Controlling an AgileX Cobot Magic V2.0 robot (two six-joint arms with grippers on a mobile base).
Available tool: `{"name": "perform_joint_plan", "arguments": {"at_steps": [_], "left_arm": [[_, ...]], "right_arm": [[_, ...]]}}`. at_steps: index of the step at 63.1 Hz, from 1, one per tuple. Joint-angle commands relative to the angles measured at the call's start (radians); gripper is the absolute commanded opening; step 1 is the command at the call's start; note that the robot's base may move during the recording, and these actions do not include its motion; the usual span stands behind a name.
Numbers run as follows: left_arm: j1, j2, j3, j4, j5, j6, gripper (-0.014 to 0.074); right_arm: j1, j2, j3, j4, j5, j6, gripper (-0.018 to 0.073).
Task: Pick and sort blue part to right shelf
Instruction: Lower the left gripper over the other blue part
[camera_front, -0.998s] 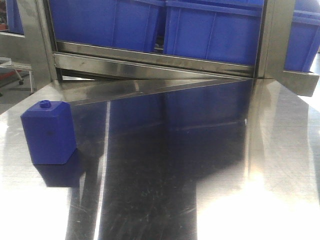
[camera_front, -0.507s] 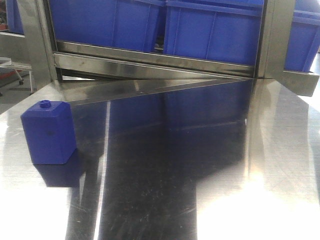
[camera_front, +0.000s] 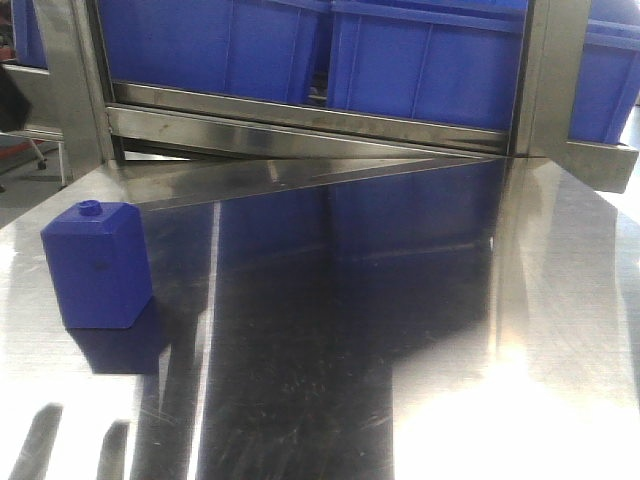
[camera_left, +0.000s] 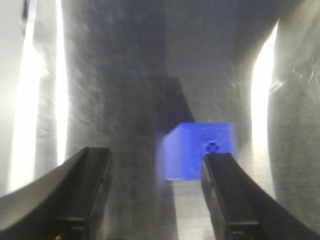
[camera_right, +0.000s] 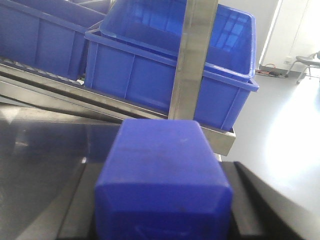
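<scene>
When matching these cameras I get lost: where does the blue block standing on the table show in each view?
Front view: blue block stands at left, on the steel table.
Left wrist: right of centre, just beyond the open left gripper.
Right wrist: not in it; a second blue block fills the foreground.
Shared landmark: the steel table.

Left claw (camera_left: 156, 157): both dark fingers (camera_left: 85, 185) are spread wide apart, with nothing gripped between them. Right claw (camera_right: 162, 200): its fingers (camera_right: 252, 200) are closed against opposite sides of a blue part (camera_right: 160, 160), which fills the gap.
</scene>
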Motion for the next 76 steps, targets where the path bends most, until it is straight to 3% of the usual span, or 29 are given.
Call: {"name": "perform_joint_plan", "arguments": {"at_steps": [1, 7, 25, 39, 76], "left_arm": [[-0.031, 0.046, -0.096, 0.012, 0.029, -0.071, 0.0467], [-0.059, 0.113, -0.169, 0.008, 0.099, -0.114, 0.0467], [-0.113, 0.282, -0.343, -0.014, 0.284, -0.114, 0.0467], [-0.116, 0.376, -0.433, -0.023, 0.413, -0.114, 0.0467], [-0.116, 0.407, -0.451, -0.01, 0.449, -0.15, 0.0468]], "right_arm": [[-0.005, 0.008, -0.027, 0.0, -0.089, -0.007, 0.0424], [-0.005, 0.008, -0.027, 0.0, -0.089, -0.007, 0.0424], [-0.005, 0.008, -0.027, 0.0, -0.089, -0.007, 0.0424], [-0.005, 0.008, -0.027, 0.0, -0.089, -0.007, 0.0424], [-0.005, 0.008, -0.027, 0.0, -0.089, -0.007, 0.0424]]}}
